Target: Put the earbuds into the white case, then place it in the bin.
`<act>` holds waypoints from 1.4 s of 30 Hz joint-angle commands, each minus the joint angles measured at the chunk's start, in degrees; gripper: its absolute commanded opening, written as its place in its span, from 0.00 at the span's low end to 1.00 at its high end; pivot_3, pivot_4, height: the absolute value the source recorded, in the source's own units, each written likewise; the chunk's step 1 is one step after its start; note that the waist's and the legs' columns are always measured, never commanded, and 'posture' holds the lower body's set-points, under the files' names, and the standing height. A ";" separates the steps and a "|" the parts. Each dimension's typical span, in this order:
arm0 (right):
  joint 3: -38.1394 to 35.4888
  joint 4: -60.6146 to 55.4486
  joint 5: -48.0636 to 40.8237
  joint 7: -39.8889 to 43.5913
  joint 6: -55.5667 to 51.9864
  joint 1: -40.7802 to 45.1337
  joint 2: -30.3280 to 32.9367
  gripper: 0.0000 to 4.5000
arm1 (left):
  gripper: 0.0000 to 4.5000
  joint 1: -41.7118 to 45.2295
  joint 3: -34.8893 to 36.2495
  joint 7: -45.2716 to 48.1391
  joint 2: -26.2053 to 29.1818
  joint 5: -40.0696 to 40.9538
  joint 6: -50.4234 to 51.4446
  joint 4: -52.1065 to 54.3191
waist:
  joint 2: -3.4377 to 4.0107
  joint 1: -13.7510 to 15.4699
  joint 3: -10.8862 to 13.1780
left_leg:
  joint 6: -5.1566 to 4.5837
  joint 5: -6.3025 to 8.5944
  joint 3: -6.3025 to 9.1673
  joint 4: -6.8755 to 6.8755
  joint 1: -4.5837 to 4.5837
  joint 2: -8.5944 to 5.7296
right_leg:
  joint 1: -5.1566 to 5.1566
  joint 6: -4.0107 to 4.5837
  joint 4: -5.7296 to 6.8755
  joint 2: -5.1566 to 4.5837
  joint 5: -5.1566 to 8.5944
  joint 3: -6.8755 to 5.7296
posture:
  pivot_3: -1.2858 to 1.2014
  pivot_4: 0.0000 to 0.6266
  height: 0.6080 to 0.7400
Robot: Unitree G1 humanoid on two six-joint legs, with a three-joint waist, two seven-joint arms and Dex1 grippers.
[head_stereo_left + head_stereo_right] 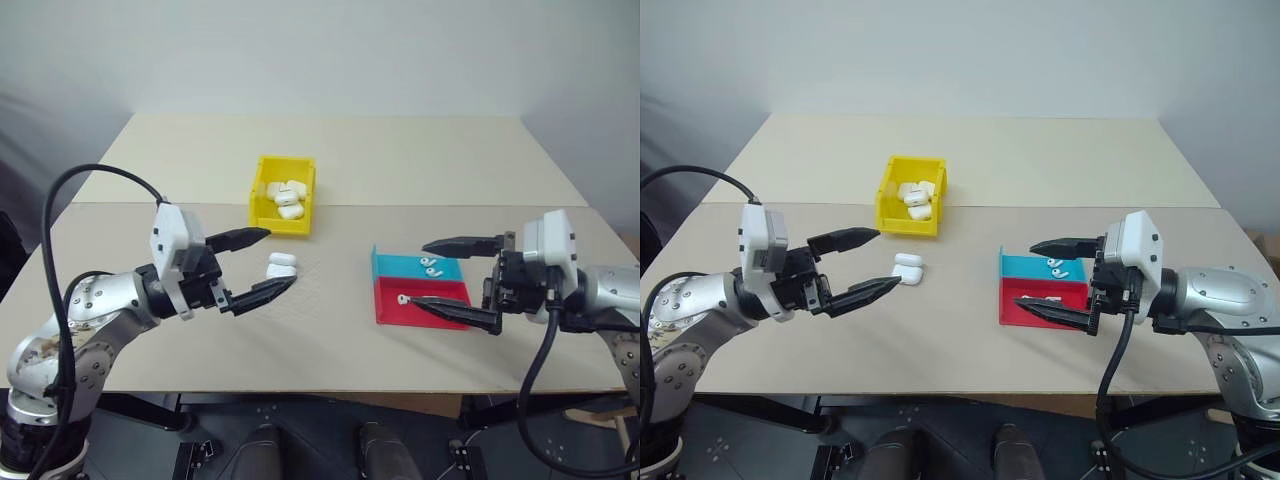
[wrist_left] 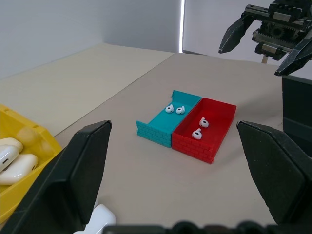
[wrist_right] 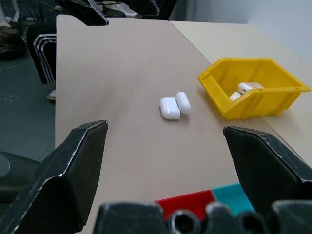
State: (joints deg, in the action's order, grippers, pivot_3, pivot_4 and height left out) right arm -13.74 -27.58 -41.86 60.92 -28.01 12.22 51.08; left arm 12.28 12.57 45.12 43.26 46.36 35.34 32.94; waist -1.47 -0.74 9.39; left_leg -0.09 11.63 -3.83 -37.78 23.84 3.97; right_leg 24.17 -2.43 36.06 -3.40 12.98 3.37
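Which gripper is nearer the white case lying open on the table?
Left. The left gripper hangs open right beside the white case; the right gripper is farther off, over the red and teal tray.

Lighting's soft and even from overhead, so we get a bright table (image 1: pixel 330 160) with barely any hard shadows, just faint ones under the yellow bin (image 1: pixel 283 195) and the red and teal tray (image 1: pixel 420 290). No real glare, only a mild sheen on the white case (image 3: pixel 174 105). The head views are sharp in the middle, dimmer toward the corners. In the wrist views we see the near fingers (image 2: pixel 73 180) big, dark and soft.
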 commanded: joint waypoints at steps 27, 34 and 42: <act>-2.11 -2.39 1.23 -8.84 -4.20 2.61 0.71 0.98 | 1.00 10.75 -3.68 -16.18 4.30 -2.84 15.10 -0.19 | -0.06 0.14 0.04 | 0.00 0.00 0.02 0.00 0.00 -0.01 | 0.01 -0.27 0.03 0.01 -0.16 -0.01 | 0.52 0.24 1.00; -2.43 -6.55 0.80 -12.63 -5.46 -0.40 -0.82 0.98 | 1.00 31.68 -14.95 -22.62 4.04 -3.82 47.15 -13.82 | -0.11 0.35 0.05 | 0.00 0.00 0.08 -0.01 0.02 -0.05 | 0.00 -0.37 0.01 0.02 -0.16 -0.03 | 0.52 0.24 1.00; -1.91 -9.20 0.78 -15.82 -5.94 -1.99 -2.61 0.98 | 1.00 43.16 -26.59 -31.75 -1.41 0.83 57.16 -22.68 | -0.14 -0.05 0.07 | 0.00 0.00 0.14 0.02 0.12 -0.05 | 0.12 -0.35 0.05 0.05 -0.17 -0.02 | 0.52 0.24 1.00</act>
State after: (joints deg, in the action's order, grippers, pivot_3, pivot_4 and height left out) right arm -14.27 -34.41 -39.69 45.77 -34.18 10.19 48.63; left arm 53.38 -12.56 15.75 42.20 44.32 92.29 10.90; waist -1.60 -0.78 9.46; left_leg -0.10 11.63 -3.68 -37.76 23.96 3.91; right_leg 24.28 -2.78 36.13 -3.35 12.81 3.35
